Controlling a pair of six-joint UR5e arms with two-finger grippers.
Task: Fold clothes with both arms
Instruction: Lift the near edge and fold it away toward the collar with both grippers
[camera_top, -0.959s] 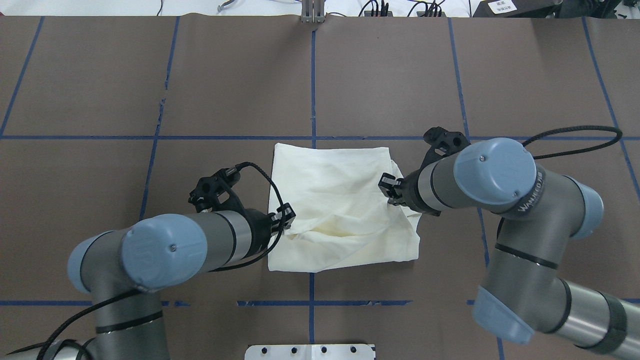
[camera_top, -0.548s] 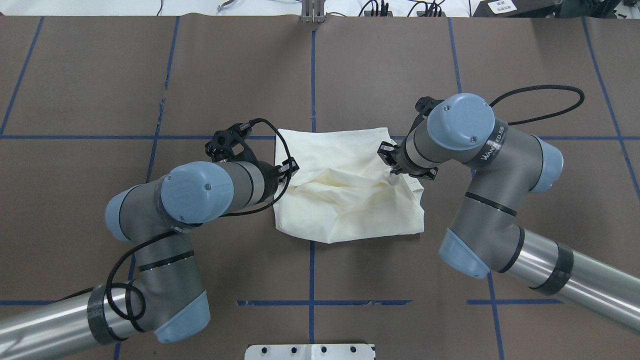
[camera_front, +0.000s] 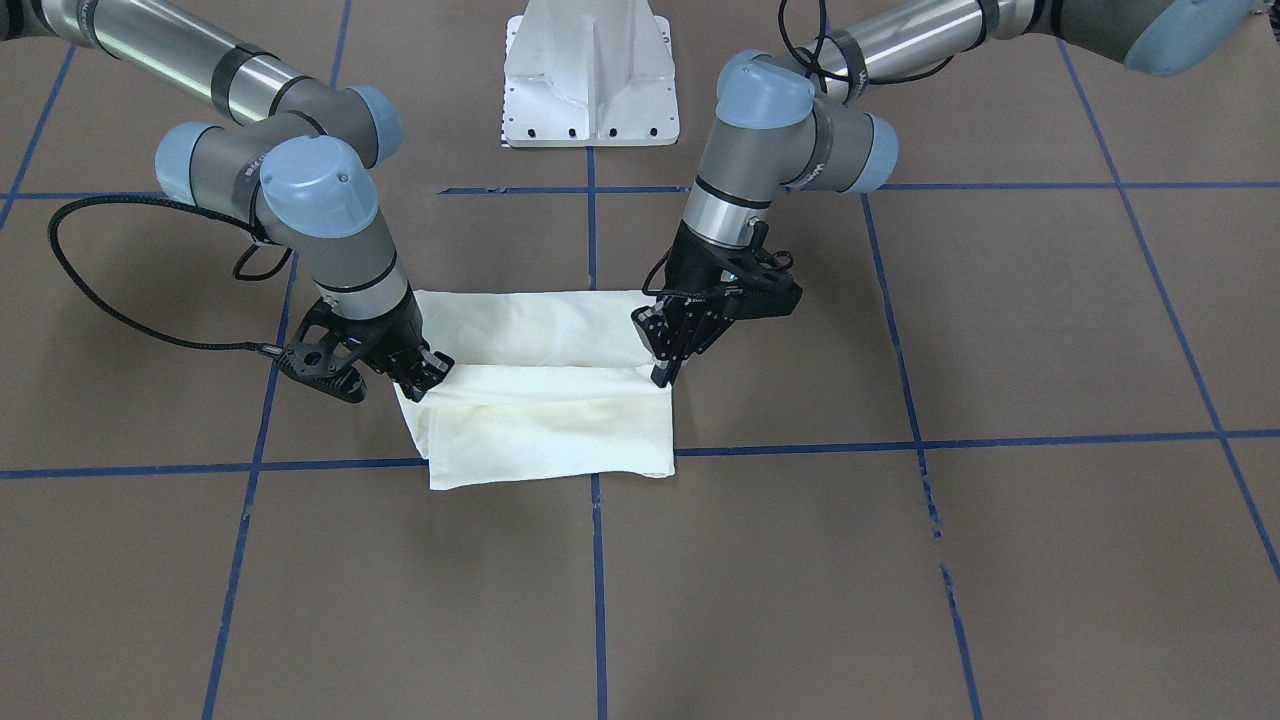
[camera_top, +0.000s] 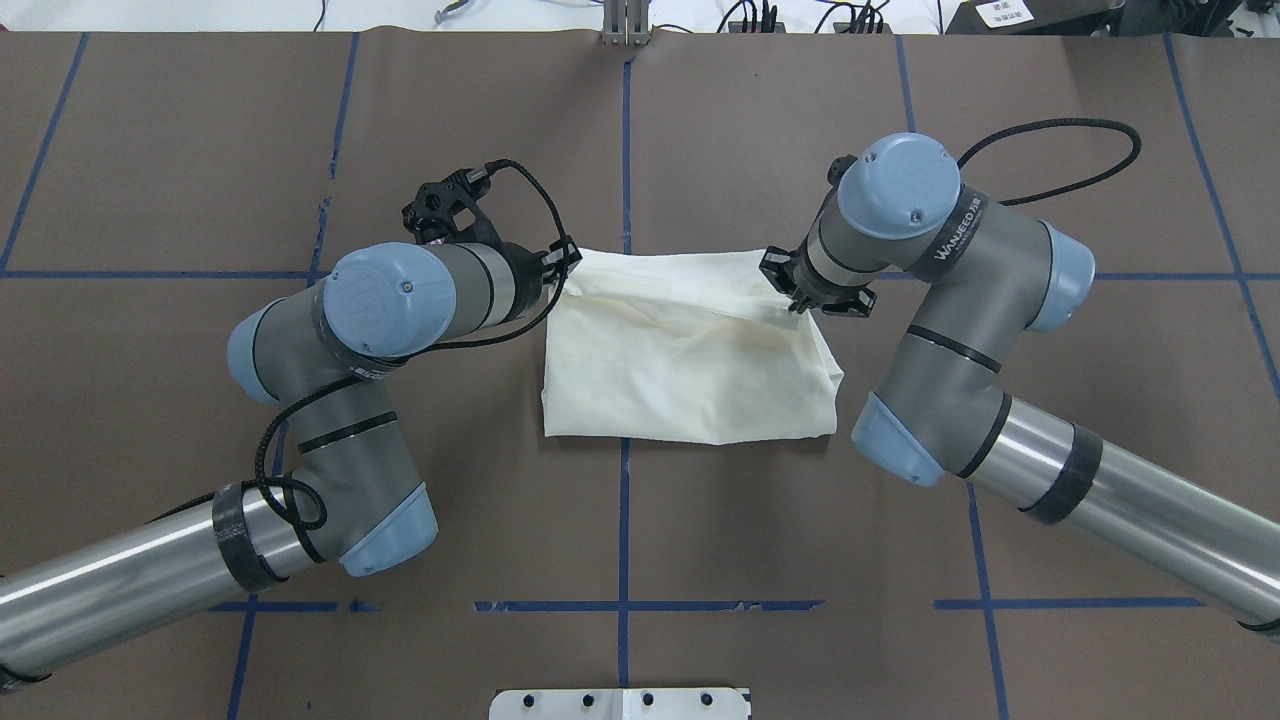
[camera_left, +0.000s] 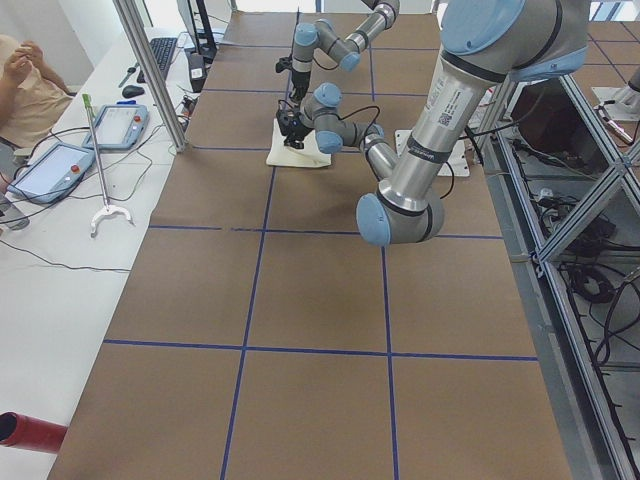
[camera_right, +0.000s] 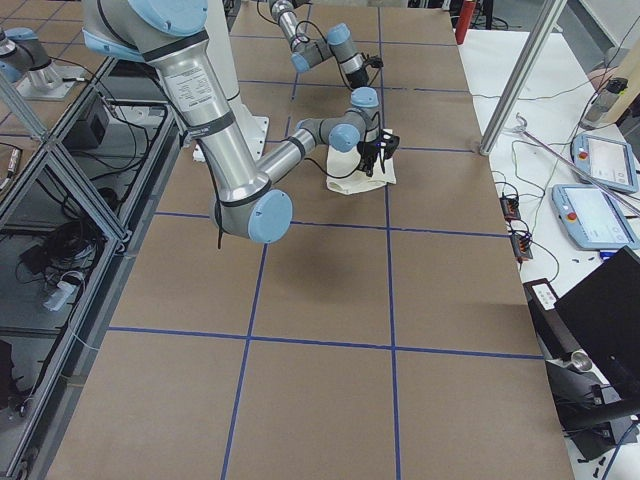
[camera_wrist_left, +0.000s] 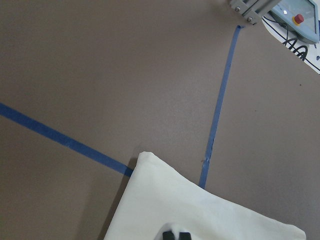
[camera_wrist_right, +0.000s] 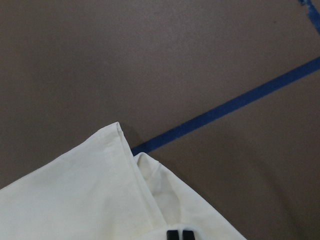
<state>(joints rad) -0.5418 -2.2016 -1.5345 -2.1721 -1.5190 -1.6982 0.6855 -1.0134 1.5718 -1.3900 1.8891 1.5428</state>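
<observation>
In the front-facing view, the folded cream shirt (camera_front: 540, 425) is seen lying on the brown bench (camera_front: 900, 560). Its upper layer is pinched by the left fingers (camera_front: 663, 372) at one end and by the right fingers (camera_front: 428, 383) at the other. From overhead, a fold short of the far edge is held between both pairs, and most of the rest lies nearer the robot. In each wrist view, the fingertips are pressed shut on cloth, and a corner is seen just beyond them.

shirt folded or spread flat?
Folded: the shirt is a compact rectangle, no sleeves showing, with stacked layers visible at one corner.
</observation>
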